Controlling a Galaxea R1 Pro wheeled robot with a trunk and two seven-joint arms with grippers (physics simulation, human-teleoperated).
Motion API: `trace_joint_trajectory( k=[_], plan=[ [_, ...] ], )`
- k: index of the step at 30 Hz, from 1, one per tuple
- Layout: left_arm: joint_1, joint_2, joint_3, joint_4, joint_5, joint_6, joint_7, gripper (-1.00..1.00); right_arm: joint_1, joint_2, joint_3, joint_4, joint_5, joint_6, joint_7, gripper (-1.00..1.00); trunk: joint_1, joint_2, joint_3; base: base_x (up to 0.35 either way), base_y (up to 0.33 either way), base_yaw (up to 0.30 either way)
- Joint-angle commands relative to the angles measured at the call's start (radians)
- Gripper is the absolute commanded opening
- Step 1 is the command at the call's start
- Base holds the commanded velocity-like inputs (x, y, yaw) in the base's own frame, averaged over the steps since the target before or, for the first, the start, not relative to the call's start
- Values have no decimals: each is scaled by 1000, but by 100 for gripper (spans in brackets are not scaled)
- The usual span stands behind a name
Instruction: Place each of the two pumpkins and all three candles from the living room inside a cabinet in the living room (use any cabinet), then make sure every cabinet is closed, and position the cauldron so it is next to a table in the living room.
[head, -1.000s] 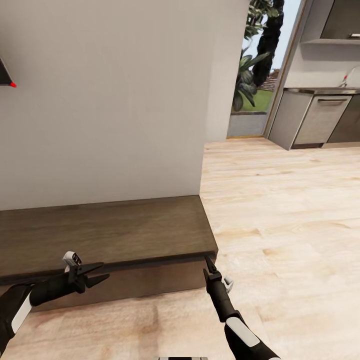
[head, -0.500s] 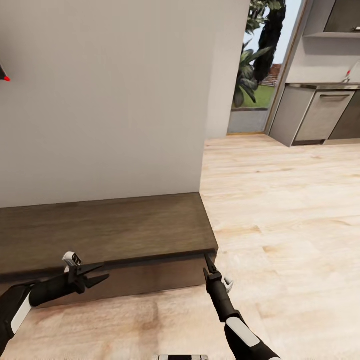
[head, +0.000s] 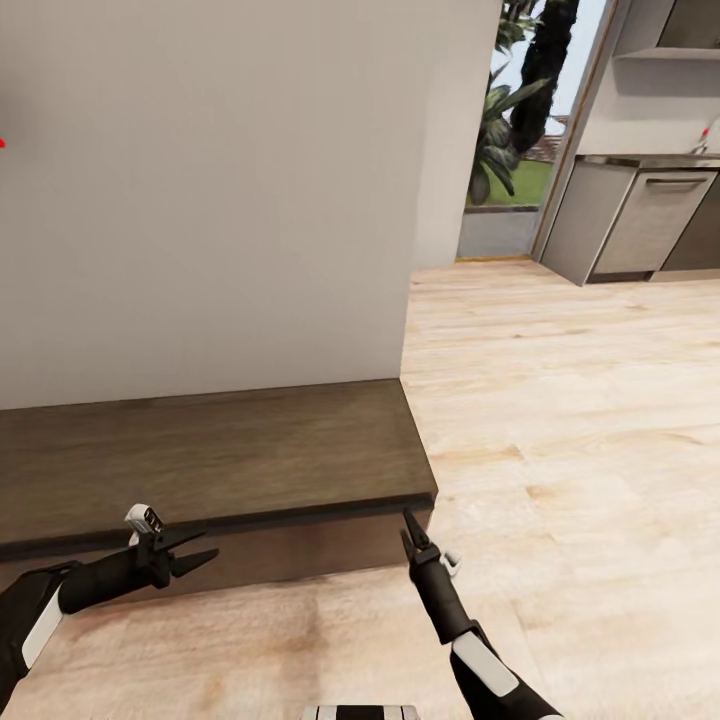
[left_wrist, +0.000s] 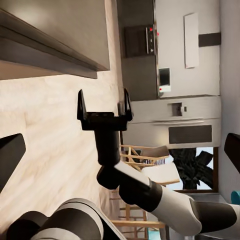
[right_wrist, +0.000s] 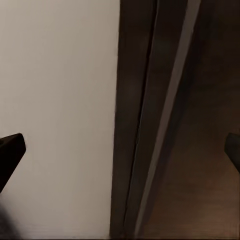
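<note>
one cabinet (head: 215, 465), two grippers, one kitchen unit (head: 640, 225), one doorway (head: 515, 130).

cabinet: long, low, dark-brown wood grain, flat top, front face flush and handleless, closed as far as the head view shows. it sits on the floor against the white wall (head: 200, 190), filling the lower left of the head view; its right end stops at the wall's corner. in the right wrist view its dark edge (right_wrist: 145, 120) runs beside the pale wall.

left gripper (head: 195, 555): released, jaws spread, holding nothing, just in front of the cabinet front, apart from it.

right gripper (head: 408, 524): by the cabinet's right front corner, near the top's edge; in the left wrist view its two fingers (left_wrist: 104, 106) stand apart, nothing between them.

edges and room: pale wood floor (head: 560, 430) lies open to the right of the cabinet, running back to the doorway with plants beyond and the grey kitchen unit at far right.
</note>
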Motion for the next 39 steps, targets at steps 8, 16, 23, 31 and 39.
trace_joint_trajectory(
  k=[8, 16, 23, 31, 39],
  plan=[
    [0, -1, 0, 1, 0, 10, -4, 100, -1, 0, 7, 2, 21, -5, 22, 100, 1, -1, -12, 0, 0, 0],
    [0, -1, 0, 1, -1, 10, -4, 100, -1, -2, 7, 2, 23, -5, 22, 100, 4, -2, -36, 0, 0, 0],
    [0, -1, 0, 3, 0, 10, -4, 100, -1, -2, 7, 2, 23, -5, 23, 100, 4, -2, -36, 0, 0, 0],
    [0, -1, 0, 3, 1, 10, -4, 100, -1, -2, 9, 0, 23, -4, 57, 100, 4, -2, -36, 0, 0, 0],
    [0, -1, 0, 3, 0, 10, -4, 100, -1, -2, 9, 0, 23, -4, 70, 100, 4, -2, -36, 0, 0, 0]
  ],
)
